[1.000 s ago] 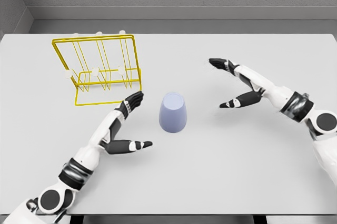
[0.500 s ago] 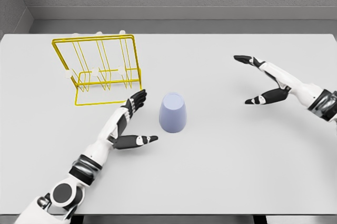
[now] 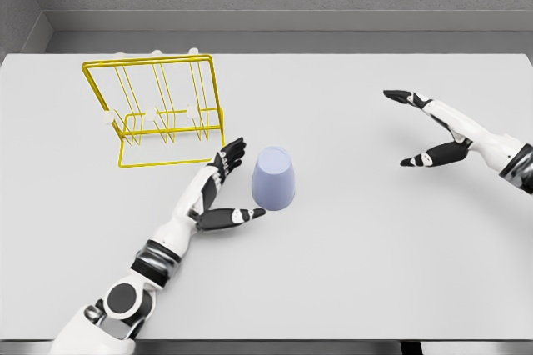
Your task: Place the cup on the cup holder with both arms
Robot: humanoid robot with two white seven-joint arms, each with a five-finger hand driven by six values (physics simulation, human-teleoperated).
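A pale lavender cup (image 3: 273, 177) stands upside down on the white table, near the middle. Behind it to the left is the yellow wire cup holder (image 3: 156, 110) with cream pegs. My left hand (image 3: 236, 183) is open just left of the cup, its fingers spread beside the cup's wall and its thumb reaching under the near side; I cannot tell if it touches. My right hand (image 3: 414, 128) is open far off to the right, well away from the cup, palm facing left.
The white table (image 3: 350, 272) spreads wide on all sides, its front edge at the bottom of the picture. A grey wall runs along the back.
My left hand has slid right and forward, closing in on the cup. My right hand has drawn away to the right, farther from the cup. The cup and holder have not moved.
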